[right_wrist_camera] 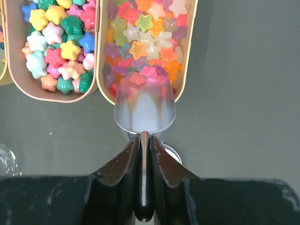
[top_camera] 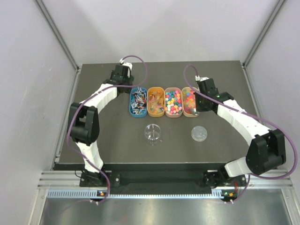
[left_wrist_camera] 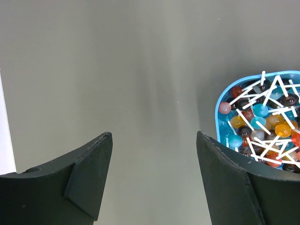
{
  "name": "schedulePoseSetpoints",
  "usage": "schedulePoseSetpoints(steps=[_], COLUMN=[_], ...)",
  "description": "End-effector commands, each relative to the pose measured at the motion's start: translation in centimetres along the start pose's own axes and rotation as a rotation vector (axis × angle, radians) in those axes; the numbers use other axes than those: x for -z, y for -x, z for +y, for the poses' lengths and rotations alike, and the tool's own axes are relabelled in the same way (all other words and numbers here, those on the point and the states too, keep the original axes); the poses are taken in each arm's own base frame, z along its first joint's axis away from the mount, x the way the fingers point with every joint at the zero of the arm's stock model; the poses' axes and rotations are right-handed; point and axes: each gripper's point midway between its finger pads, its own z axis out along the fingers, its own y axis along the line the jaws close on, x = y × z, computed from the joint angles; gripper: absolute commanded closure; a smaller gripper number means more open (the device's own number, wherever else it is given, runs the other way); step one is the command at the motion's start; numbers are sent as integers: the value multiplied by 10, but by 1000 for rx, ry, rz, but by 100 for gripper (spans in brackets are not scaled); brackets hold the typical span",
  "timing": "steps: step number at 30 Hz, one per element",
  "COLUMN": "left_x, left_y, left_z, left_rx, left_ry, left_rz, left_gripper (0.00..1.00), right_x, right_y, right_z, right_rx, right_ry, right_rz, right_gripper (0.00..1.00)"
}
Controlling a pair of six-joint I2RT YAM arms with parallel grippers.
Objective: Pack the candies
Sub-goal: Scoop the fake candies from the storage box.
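Inside the oval tray (right_wrist_camera: 189,51), a translucent scoop (right_wrist_camera: 145,112) meets glossy star-shaped candies (right_wrist_camera: 138,49).

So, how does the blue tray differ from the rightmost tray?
The blue tray holds lollipops on white sticks; the rightmost tray holds translucent star candies. The blue tray is blue; the rightmost tray is beige. The clear scoop in the right claw dips into the rightmost tray; the blue tray has none. Both are full.

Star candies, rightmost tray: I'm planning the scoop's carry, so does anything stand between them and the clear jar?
Nothing visible does. The right claw holds the scoop at the star candies. Bare table lies between their tray and the clear jar; the round lid sits off to the right.
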Motion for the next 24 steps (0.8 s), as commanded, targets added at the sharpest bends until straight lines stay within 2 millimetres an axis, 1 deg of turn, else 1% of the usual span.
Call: schedulePoseSetpoints(steps=[1,5,8,11,16,20,24], left_x=[4,7,7,9,8,8,7], left_y=[21,20,17,13,11,12,11], left_z=[5,7,6,6,6,4,4], left_rx=[36,42,43,43,46,51,58], left_ry=[7,11,11,10,12,4,2], left_rz=[-50,-50,-44,-40,-37,-36,-34], left_gripper=[23,24,24,24,24,24,24], right_x=[6,0,-5,-7,-10,-13,-19], right_y=[-17,-28,-44,-54,-52,-44,-44], right_z=[1,0,1,0,1,3,8], right_rx=[-12,-17,-16,-11,-15,-15,-12], right_ry=[0,-1,11,12,15,23,40], right_rz=[25,43,84,106,94,79,89], right_gripper=[100,100,100,100,100,100,100])
